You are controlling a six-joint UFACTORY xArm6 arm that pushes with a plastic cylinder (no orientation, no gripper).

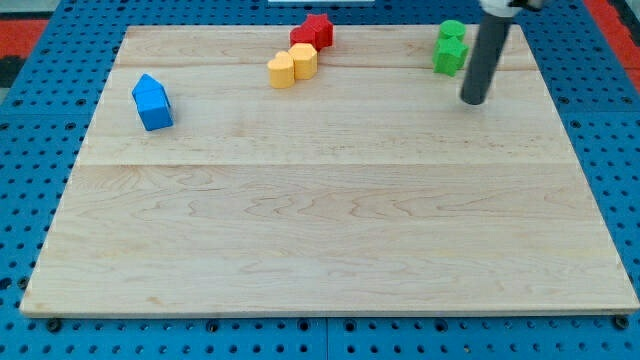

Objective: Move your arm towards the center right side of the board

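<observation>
My tip (474, 100) rests on the wooden board (330, 230) near the view's top right, just below and to the right of two green blocks (450, 47) that stand together. The rod rises from the tip towards the view's top edge. Two yellow blocks (292, 66) sit side by side near the top middle, with two red blocks (313, 31) touching them just above; one red block is star-shaped. Blue blocks (152, 102) stand together at the view's left, far from my tip.
The board lies on a blue perforated base (40, 130) that shows all around its edges. A red strip (612, 25) shows at the view's top right corner.
</observation>
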